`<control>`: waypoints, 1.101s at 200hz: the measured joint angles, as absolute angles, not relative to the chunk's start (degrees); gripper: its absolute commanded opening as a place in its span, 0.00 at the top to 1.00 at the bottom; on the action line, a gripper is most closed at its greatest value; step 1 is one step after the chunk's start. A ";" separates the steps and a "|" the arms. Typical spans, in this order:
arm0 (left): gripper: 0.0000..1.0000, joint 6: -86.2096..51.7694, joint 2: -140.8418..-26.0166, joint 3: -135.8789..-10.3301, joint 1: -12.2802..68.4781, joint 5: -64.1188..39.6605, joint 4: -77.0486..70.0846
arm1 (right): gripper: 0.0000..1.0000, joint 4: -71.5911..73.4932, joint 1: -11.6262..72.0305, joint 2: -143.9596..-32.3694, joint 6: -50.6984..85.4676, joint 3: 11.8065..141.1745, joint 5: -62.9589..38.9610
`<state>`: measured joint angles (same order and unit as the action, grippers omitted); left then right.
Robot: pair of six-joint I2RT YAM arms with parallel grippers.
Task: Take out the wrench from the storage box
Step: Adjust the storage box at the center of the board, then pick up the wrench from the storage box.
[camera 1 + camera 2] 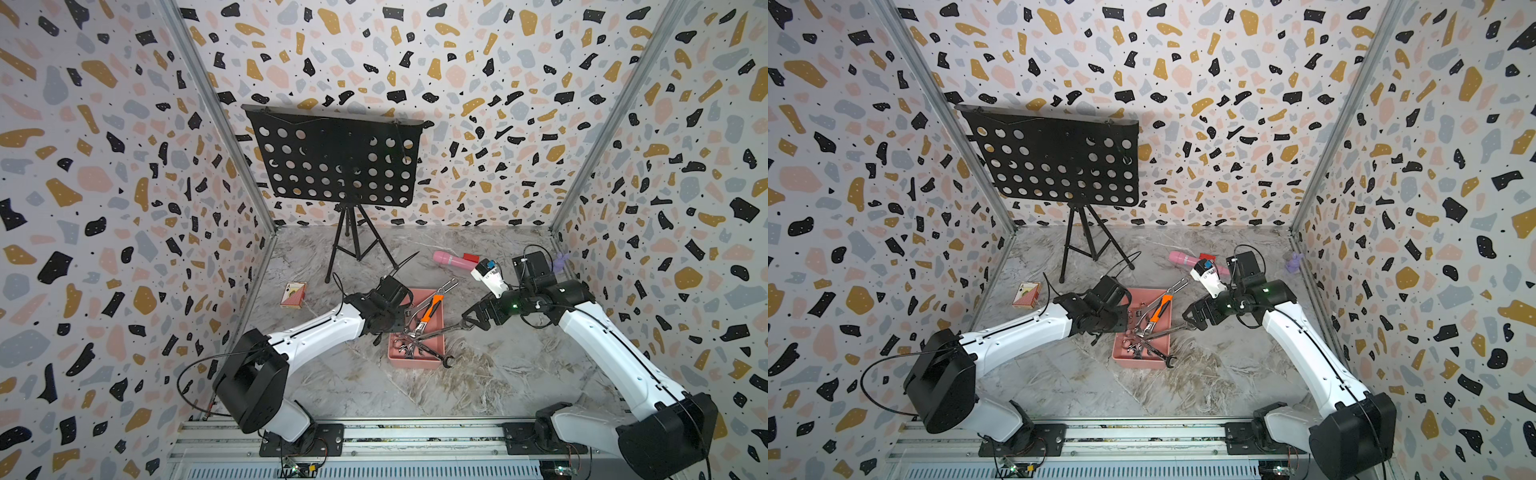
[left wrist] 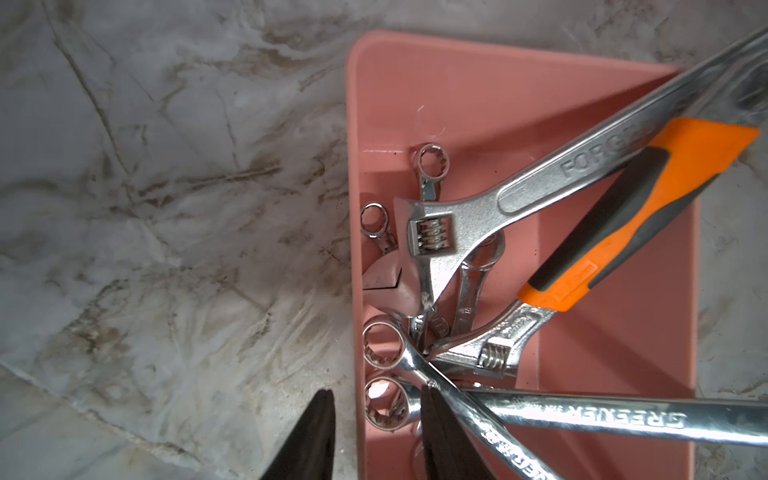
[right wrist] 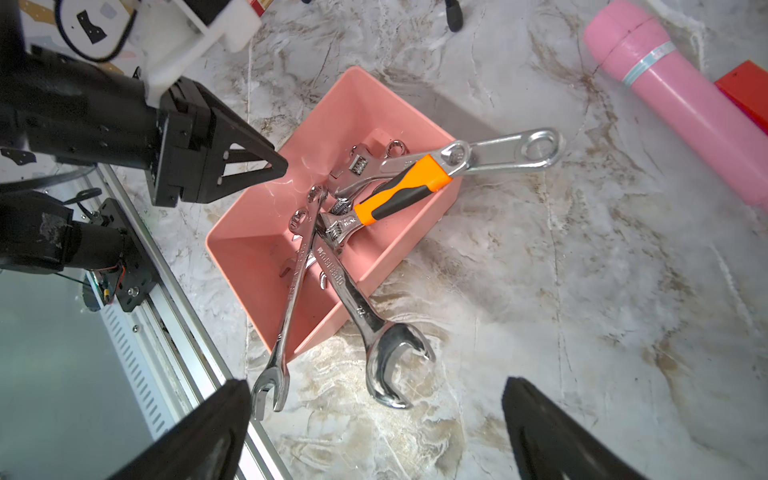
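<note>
One card pack (image 1: 293,294) lies toward the worktop's (image 1: 498,386) left edge. Next comes the left pincer (image 2: 378,390), released and holding nothing, straddling the left wall of the storage box (image 1: 413,364): one finger (image 2: 313,436) outside, the other inside by crossed shafts. That salmon box sits near the worktop's middle, several wrenches (image 1: 415,338) tangled in it (none fully out). An orange-handled adjustable wrench (image 3: 399,191) leans on its far rim; a slim wrench (image 3: 291,299) and a big open-ended wrench (image 3: 357,309) poke over its right wall. Just beyond, the right pincer (image 3: 378,381) gapes wide and empty, the slim wrench's open end beside one finger
</note>
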<state>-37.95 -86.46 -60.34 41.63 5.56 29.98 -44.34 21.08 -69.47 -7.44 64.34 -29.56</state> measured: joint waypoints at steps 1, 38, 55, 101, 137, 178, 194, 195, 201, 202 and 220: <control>0.55 -37.69 -86.39 -60.51 41.60 5.58 30.02 | 0.00 -44.34 21.15 -69.47 -7.46 64.36 -29.54; 0.40 -29.10 -83.22 -64.47 38.94 4.95 31.46 | 0.05 -44.66 24.69 -71.29 -10.79 66.98 -30.00; 0.30 -23.51 -80.95 -64.58 35.81 3.42 31.86 | 0.05 -45.28 26.57 -73.30 -13.76 68.90 -29.71; 0.09 -8.78 -75.68 -64.58 26.11 -7.51 32.56 | 0.08 -47.18 31.55 -78.54 -21.21 71.81 -27.40; 0.00 -2.50 -74.78 -64.14 19.57 -18.61 31.59 | 0.11 -48.40 35.99 -82.98 -24.47 76.12 -23.57; 0.00 -2.04 -72.88 -60.66 16.43 -26.00 28.01 | 0.19 -47.86 42.37 -85.10 -22.52 76.44 -16.16; 0.00 -2.22 -72.29 -59.51 16.25 -27.44 27.35 | 0.22 -47.05 45.47 -85.78 -20.56 76.23 -12.40; 0.00 -2.22 -72.29 -59.46 16.23 -27.49 27.33 | 0.22 -47.00 45.60 -85.80 -20.47 76.20 -12.27; 0.00 -2.37 -72.12 -59.07 16.16 -28.05 27.18 | 0.23 -46.48 46.72 -85.91 -19.62 75.92 -11.03; 0.00 -2.39 -72.10 -59.00 16.16 -28.08 27.14 | 0.23 -46.39 47.05 -85.95 -19.33 75.83 -10.68; 0.00 -2.83 -71.70 -57.98 16.08 -28.88 26.74 | 0.26 -45.01 50.19 -86.04 -16.78 74.19 -7.51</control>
<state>-2.83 -71.70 -57.98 16.08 -28.88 26.74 -45.01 50.19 -86.04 -16.78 74.19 -7.51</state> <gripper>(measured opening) 0.996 0.762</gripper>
